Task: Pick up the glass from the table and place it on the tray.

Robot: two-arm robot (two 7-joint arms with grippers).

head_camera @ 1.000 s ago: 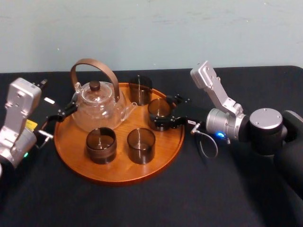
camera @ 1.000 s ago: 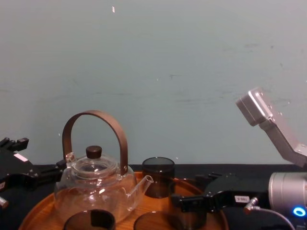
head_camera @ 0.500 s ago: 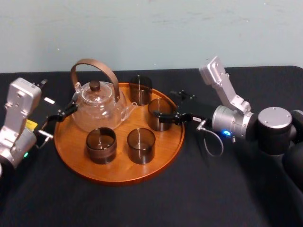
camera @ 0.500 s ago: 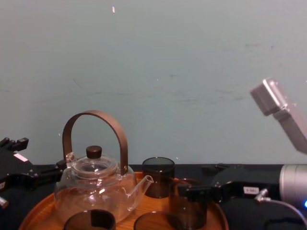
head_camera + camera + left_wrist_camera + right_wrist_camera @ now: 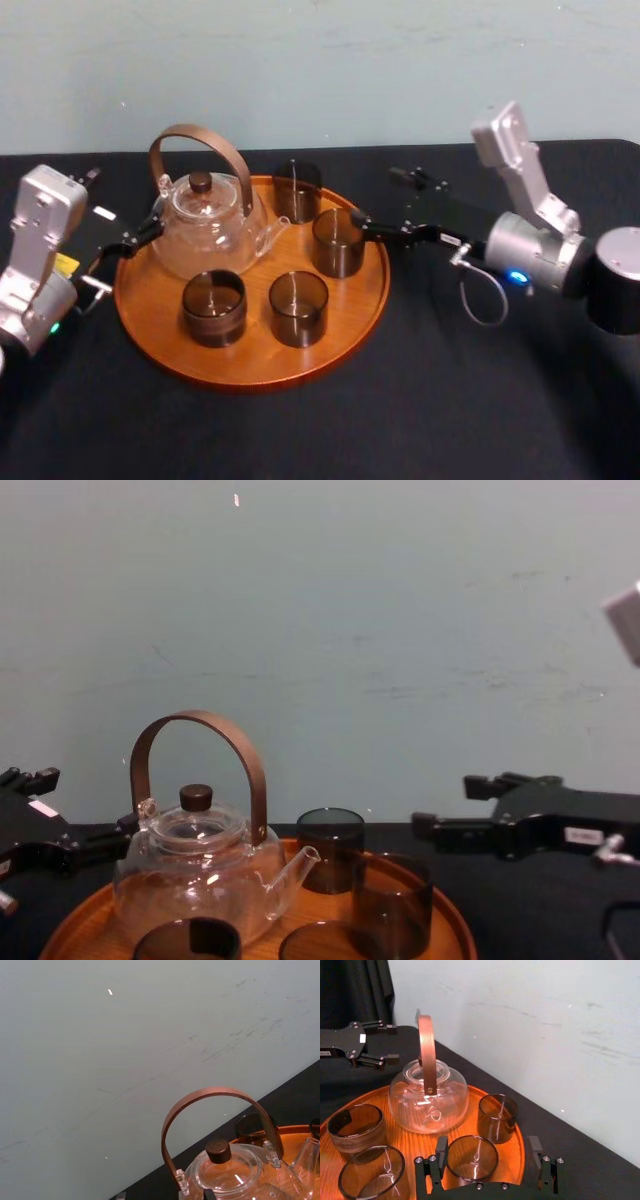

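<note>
Glass: stands upright on the tray, on its right side, a little inside the rim. Mouth up, long axis vertical, base flat on the wood, no tilt seen. Three other glasses and a teapot share the tray; none appears to touch it.

Right pincer: above the desk at the tray's right rim. Its fingers are spread wide and hold nothing. The nearer fingertip sits above the level of the glass's rim, on the side facing away from the tray's centre. Touching or apart: apart.

Left pincer: parked off the tray's left rim beside the teapot, fingers apart, empty. The teapot stands between it and the glass, so the right arm is much the nearer.

Judgement: the glass is on the tray, so the placing looks done. The glass lies from the right pincer toward the tray's centre, roughly in line with the fingers. A straight pull outward over the right rim should clear it. A lower sideways swing risks clipping the wall and tipping the glass.
</note>
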